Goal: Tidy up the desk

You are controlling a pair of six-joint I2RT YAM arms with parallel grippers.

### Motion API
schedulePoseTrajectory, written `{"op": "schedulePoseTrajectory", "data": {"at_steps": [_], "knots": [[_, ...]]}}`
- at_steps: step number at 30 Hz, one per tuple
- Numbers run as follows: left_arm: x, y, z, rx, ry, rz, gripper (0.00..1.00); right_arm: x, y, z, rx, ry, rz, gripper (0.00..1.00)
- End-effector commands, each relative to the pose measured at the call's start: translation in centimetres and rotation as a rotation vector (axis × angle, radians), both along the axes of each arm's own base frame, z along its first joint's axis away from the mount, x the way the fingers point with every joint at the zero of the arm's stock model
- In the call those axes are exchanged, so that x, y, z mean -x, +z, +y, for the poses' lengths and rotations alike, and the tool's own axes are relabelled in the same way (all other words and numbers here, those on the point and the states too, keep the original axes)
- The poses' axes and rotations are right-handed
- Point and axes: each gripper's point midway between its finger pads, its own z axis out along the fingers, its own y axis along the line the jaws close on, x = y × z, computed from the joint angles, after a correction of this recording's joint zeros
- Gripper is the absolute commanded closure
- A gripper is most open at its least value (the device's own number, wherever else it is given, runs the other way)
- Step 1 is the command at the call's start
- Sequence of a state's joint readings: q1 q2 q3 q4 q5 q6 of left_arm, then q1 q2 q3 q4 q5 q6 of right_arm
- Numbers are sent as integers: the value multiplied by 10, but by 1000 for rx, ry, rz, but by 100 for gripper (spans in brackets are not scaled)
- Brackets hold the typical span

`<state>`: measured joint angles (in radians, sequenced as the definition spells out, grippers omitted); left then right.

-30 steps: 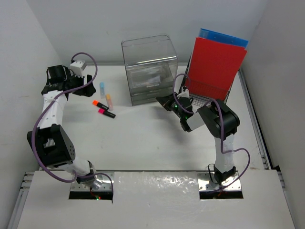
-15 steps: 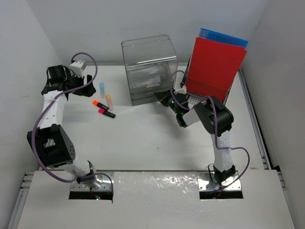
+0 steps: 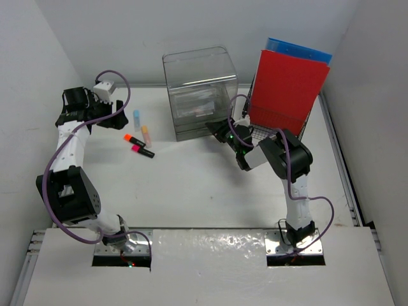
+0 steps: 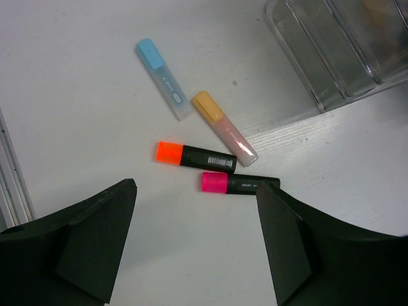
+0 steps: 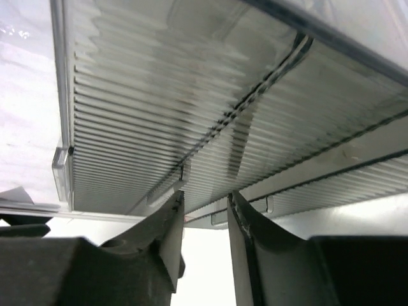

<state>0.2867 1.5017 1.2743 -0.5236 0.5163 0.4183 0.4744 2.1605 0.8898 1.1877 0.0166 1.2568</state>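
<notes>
The right gripper sits nearly closed at the clear drawer box front lip, and we cannot tell if it grips. We pull squarely toward six o'clock. The left gripper gapes apart.

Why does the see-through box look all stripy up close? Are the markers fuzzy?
Right wrist view: the clear drawer box fills the frame, its ribbed plastic catching light in bands; right gripper fingers dark. Left wrist view: markers sharp, faint shadows; left gripper nearly black.

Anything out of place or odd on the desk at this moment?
Four highlighters lie loose on the desk, left of the clear drawer box, scattered at differing angles rather than stored. Nothing looks spilled or damaged.
</notes>
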Motion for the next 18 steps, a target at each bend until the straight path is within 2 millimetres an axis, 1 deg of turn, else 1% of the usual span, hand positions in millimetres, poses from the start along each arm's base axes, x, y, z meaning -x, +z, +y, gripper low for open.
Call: {"op": "schedulePoseTrajectory", "data": {"at_steps": [1,5,8,9,10,11,15,18], "knots": [[-5,8,-2,-9,-18,-30,26,5,-3,-5,-60,-25,69,66],[-5,7,-3,-6,-17,-28,26,6,-8,2,-98,-5,115,66],[-4,7,-3,-5,-19,-27,26,7,-16,1,-109,-12,150,74],[-4,9,-3,-7,-20,-30,26,8,-13,2,-105,-8,148,77],[-4,9,-3,-9,-19,-32,26,11,-13,0,-94,-12,147,78],[-4,9,-3,-9,-19,-32,26,11,-6,-1,-85,-14,130,78],[-4,7,-3,-7,-20,-28,26,13,8,-4,-49,-19,95,77],[-4,6,-3,-6,-20,-25,26,18,8,-4,-44,-24,104,77]]}}
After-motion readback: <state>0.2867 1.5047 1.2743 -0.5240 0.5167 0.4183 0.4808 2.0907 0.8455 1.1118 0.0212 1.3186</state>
